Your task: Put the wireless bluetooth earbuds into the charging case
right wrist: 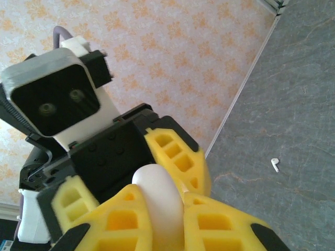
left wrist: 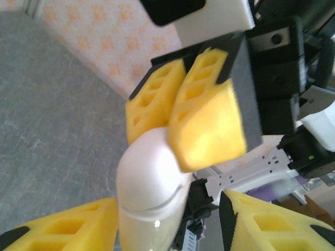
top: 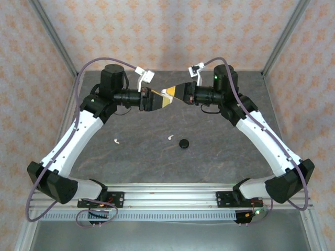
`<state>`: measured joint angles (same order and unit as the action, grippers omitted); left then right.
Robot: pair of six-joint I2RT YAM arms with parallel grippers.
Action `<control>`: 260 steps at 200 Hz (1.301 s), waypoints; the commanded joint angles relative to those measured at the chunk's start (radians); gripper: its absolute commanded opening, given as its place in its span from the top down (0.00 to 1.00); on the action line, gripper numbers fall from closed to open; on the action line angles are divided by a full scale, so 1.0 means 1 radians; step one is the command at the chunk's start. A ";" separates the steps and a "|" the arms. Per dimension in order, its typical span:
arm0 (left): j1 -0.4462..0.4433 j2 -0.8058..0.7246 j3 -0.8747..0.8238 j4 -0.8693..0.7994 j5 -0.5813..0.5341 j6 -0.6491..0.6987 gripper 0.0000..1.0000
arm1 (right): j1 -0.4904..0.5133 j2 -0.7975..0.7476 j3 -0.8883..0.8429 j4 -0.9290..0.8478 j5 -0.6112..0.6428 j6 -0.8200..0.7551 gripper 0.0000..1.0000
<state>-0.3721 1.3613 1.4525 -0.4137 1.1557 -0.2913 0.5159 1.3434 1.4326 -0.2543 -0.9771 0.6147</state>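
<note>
A white charging case hangs in the air at the back middle of the table, lid seam closed. My right gripper is shut on it, the rounded case end sticking out between its yellow fingers. My left gripper stands open around the same case: one finger lies against it and the other finger is apart from it. From above, the left gripper and right gripper meet nose to nose. Two white earbuds lie on the table; one of them, the earbud, also shows below the right wrist.
A small round black object lies right of the middle earbud; I cannot tell whether it is a case or an earbud. The grey table is fenced by frame posts and patterned walls.
</note>
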 commanded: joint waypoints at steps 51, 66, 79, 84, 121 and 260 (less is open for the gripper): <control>-0.001 0.023 0.029 -0.012 0.052 0.033 0.60 | -0.004 0.009 0.031 0.024 -0.043 -0.008 1.00; 0.001 0.015 0.022 -0.011 0.046 0.035 0.58 | -0.003 0.004 0.025 0.024 -0.041 -0.010 1.00; 0.008 0.006 0.012 -0.010 0.044 0.037 0.58 | -0.004 0.004 0.025 0.014 -0.033 -0.012 1.00; 0.011 0.002 0.008 -0.010 0.043 0.037 0.58 | -0.003 0.002 0.026 0.010 -0.031 -0.013 1.00; 0.032 -0.029 -0.029 0.021 0.035 0.017 0.58 | -0.004 -0.001 0.026 0.001 -0.029 -0.018 1.00; 0.032 -0.073 -0.094 0.141 0.009 -0.063 0.63 | 0.002 -0.004 0.012 0.000 -0.049 -0.004 1.00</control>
<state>-0.3504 1.3220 1.3678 -0.3481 1.1706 -0.3248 0.5163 1.3567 1.4364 -0.2737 -0.9962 0.6155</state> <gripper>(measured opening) 0.348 0.146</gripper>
